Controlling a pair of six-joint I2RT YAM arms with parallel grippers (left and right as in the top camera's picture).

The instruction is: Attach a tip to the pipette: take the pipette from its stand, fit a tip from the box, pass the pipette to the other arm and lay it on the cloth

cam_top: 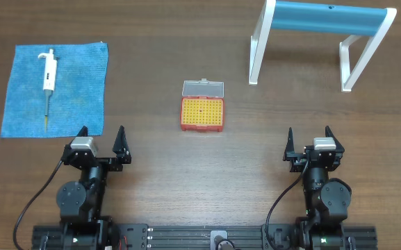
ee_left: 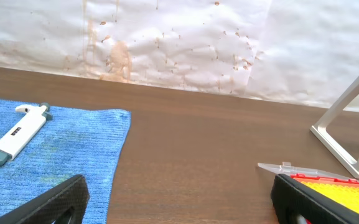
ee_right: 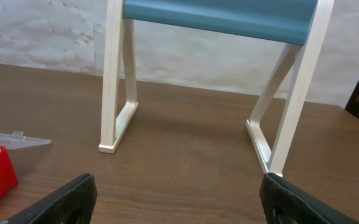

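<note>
The pipette (cam_top: 48, 73) lies flat on the blue cloth (cam_top: 19, 111), far over at nine o'clock from the tip box. It has a white body, with its plunger end toward twelve o'clock and its thin grey shaft running down toward six o'clock, ending in a yellowish tip. It rests in the left half of the cloth, and no claw is touching it.

The tip box (cam_top: 202, 114) stands near the middle of the worktop (cam_top: 151, 173). It is red and packed with yellow tips, and its clear lid is folded back at the twelve o'clock side. The stand (cam_top: 325, 17), a teal bar on white legs, sits at about two o'clock from the box.

The left claw (cam_top: 102, 130) hangs released, its fingers spread wide, just off the cloth's five o'clock corner. The right claw (cam_top: 308, 130) is also spread apart and holds nothing. It sits at about four o'clock from the box and six o'clock from the stand.

The worktop is dark brown wood with a fine grain. Behind it runs a white wall (ee_left: 198, 43), blotched with brownish stains.
</note>
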